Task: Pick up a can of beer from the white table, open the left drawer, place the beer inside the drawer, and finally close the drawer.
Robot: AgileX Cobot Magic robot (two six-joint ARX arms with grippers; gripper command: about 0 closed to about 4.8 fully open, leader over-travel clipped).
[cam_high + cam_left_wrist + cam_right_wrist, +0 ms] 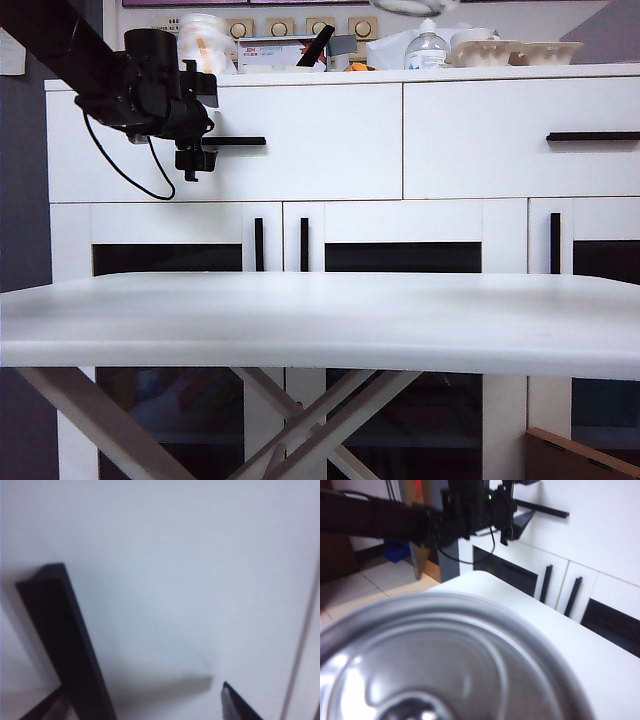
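The can of beer (445, 660) fills the right wrist view end-on as a silver ringed disc, held high above the white table (600, 660). It hides my right gripper's fingers, which are shut on it. The can's silver end shows at the top edge of the exterior view, but no right arm does. My left gripper (203, 135) is open at the closed left drawer (310, 150). It sits at the left end of the black bar handle (235, 141). In the left wrist view the handle (65, 640) runs between the fingers of the open left gripper (140, 707), and both fingertips show.
The twin right drawer (520, 140) is closed. Glass-panelled doors with vertical black handles (303, 245) stand below the drawers. A bottle (428, 48), bowls and boxes crowd the cabinet top. The white table (320, 320) spans the front, and a cardboard edge (580, 455) shows beneath it.
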